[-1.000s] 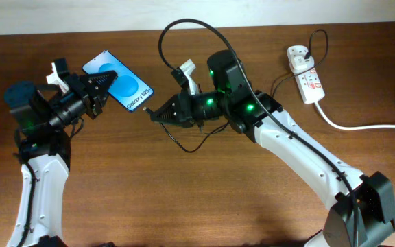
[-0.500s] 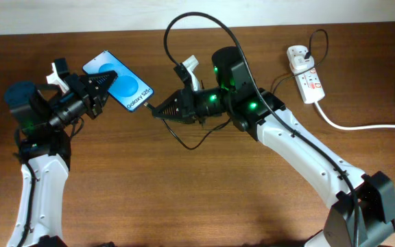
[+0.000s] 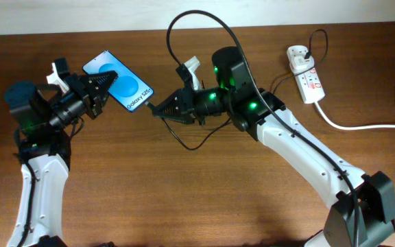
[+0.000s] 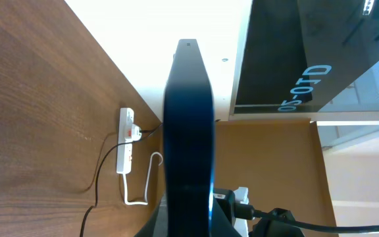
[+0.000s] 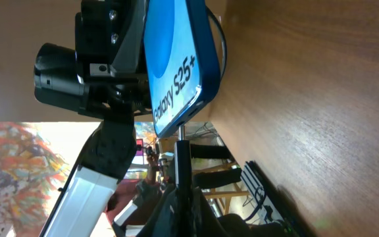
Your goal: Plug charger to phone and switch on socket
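Observation:
My left gripper (image 3: pixel 101 84) is shut on the phone (image 3: pixel 120 81), blue screen with black "Galaxy" lettering, held off the table at upper left. In the left wrist view the phone (image 4: pixel 188 131) shows edge-on between the fingers. My right gripper (image 3: pixel 162 110) is shut on the charger plug (image 3: pixel 151 106), whose tip meets the phone's bottom edge. In the right wrist view the plug (image 5: pixel 181 141) sits right under the phone's lower edge (image 5: pixel 176 72). The black cable (image 3: pixel 197 20) loops up over the right arm. The white socket (image 3: pixel 306 73) lies at upper right.
The socket's thick white cord (image 3: pixel 362 123) runs right toward the table edge. Slack black cable (image 3: pixel 187 144) hangs in the air under the right gripper. The socket also shows far off in the left wrist view (image 4: pixel 126 141).
My right gripper moved up and slightly right with the plug, closing the gap to the phone's bottom edge. The left arm and phone held still.

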Controlling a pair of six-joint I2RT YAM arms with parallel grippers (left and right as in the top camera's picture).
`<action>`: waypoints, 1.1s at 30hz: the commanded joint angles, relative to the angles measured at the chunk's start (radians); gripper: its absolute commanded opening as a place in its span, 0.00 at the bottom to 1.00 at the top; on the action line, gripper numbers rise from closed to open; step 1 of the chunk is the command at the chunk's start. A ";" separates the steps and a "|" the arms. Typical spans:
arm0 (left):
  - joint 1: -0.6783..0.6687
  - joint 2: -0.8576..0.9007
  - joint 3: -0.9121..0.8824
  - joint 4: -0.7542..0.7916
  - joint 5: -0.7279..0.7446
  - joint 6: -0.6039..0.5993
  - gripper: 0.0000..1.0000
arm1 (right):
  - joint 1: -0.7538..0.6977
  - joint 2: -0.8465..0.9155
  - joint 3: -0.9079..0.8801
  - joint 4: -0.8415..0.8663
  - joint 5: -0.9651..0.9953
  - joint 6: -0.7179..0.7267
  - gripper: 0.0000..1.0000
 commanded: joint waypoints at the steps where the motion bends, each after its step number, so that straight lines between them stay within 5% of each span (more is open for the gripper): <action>1: 0.001 -0.008 0.014 0.010 0.018 -0.006 0.00 | 0.000 0.004 0.001 0.004 0.028 0.006 0.04; 33: 0.001 -0.008 0.014 0.010 0.014 -0.006 0.00 | 0.017 0.007 0.001 0.016 -0.071 -0.086 0.04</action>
